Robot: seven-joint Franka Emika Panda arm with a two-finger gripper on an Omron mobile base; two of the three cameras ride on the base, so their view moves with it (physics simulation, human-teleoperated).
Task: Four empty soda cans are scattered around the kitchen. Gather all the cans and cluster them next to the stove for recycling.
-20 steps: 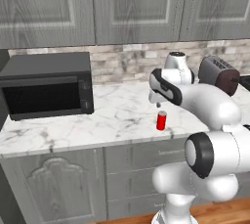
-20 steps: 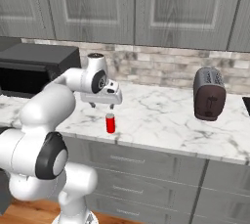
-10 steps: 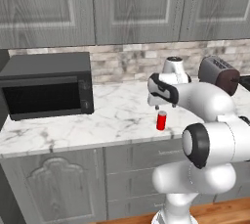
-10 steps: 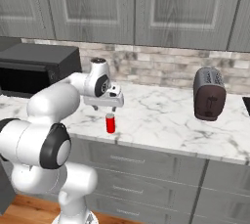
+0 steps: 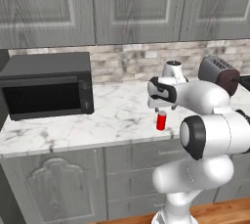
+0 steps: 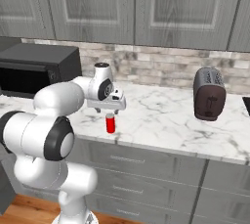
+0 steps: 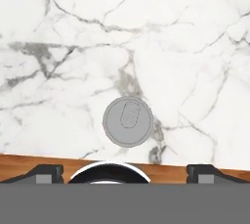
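A small red soda can (image 5: pixel 161 120) stands upright on the white marble counter (image 5: pixel 107 118), close to its front edge (image 6: pixel 111 123). In the hand view I look straight down on its silvery top (image 7: pixel 128 121). My gripper (image 5: pixel 158 107) hangs directly above the can, pointing down, with a small gap to the can's top (image 6: pixel 109 110). Its two dark fingertips (image 7: pixel 45 171) stand far apart at the bottom of the hand view, open, with nothing between them. The stove's dark edge just shows at the right edge of the view.
A black microwave (image 5: pixel 46 85) sits at the counter's left end. A dark toaster (image 6: pixel 209 94) stands to the right of the can. Grey wall cabinets hang above a brick backsplash. Grey drawers (image 6: pixel 146 162) run below the counter edge.
The arm has shifted slightly, bringing the gripper lower over the red can. The can has not moved and the jaws have stayed wide.
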